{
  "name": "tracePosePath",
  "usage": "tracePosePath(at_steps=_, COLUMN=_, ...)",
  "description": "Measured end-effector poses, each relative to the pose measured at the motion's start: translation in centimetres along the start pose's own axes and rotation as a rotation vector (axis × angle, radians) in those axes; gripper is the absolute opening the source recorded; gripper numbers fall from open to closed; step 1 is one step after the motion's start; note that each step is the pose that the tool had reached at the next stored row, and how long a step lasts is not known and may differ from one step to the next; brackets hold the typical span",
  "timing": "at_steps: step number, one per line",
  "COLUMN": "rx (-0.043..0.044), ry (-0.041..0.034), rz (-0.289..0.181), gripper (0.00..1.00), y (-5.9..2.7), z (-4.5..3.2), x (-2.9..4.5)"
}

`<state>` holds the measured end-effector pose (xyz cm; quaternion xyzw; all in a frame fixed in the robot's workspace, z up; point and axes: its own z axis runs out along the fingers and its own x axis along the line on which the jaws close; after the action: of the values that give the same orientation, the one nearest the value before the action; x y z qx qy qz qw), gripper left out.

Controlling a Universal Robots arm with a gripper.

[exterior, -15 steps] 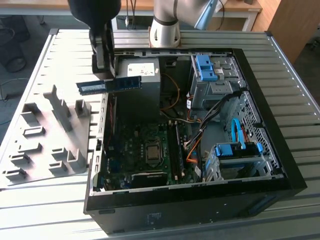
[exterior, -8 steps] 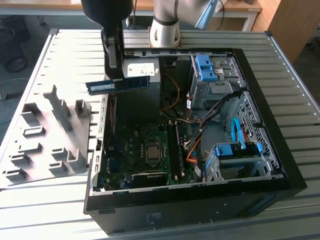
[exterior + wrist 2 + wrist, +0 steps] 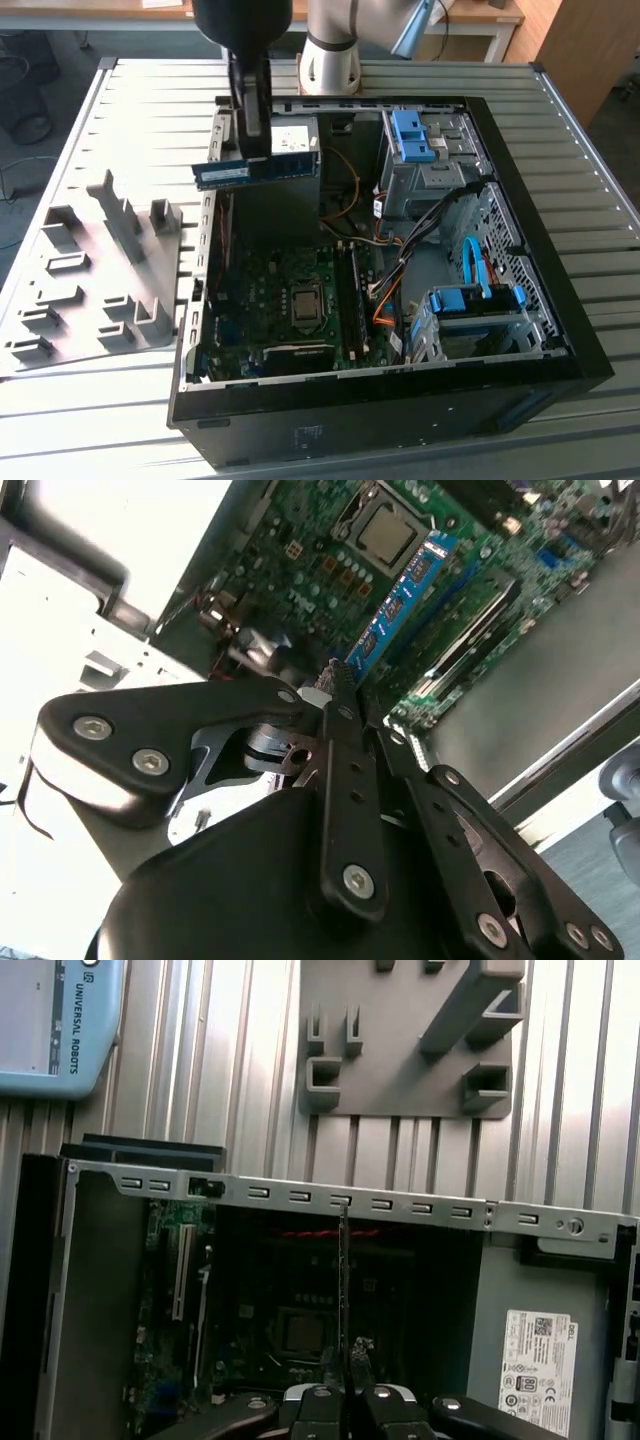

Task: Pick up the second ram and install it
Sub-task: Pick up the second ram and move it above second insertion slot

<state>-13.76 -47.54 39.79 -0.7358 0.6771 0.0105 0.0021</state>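
Gripper: the gripper (image 3: pixel 255 148) is pinching the ram (image 3: pixel 290 165) by its top edge, closed tight onto the two flat faces, with nothing else in its hold
Ram: it is hanging in the air with its long edge level, up over the open case (image 3: pixel 350 425), toward the far wall and the exterior view's left side; it is touching nothing but the gripper
From the wrist: in the second wrist view the gripper (image 3: pixel 335 683) is clamping the ram (image 3: pixel 400 600), which is pointing out over the motherboard (image 3: pixel 300 570); in the first wrist view the ram (image 3: pixel 343 1280) is showing edge-on as a thin line running out from the gripper (image 3: pixel 345 1370)
Slots: the slots (image 3: pixel 352 290) are lying beside the processor socket (image 3: pixel 303 303), down on the board and well apart from the ram; I cannot tell whether one is already filled
Fixture: the grey fixture (image 3: pixel 100 270) is sitting on the table (image 3: pixel 590 200) just beside the case, away from the gripper
Done: the pick-up is looking complete, with the ram firmly in hand and over the case
Left: the install is looking wholly open, since the ram is not yet lining up over a slot, not yet going down and not yet seating
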Motion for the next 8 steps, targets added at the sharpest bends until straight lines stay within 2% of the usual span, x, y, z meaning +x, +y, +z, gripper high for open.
tracePosePath(at_steps=5, rx=-0.001, ry=-0.0001, rz=0.0, gripper=0.14, y=-1.63, z=0.04, x=0.12)
tracePosePath(at_steps=8, rx=-0.0012, ry=-0.0009, rz=0.0, gripper=0.14, y=-2.09, z=0.07, x=0.16)
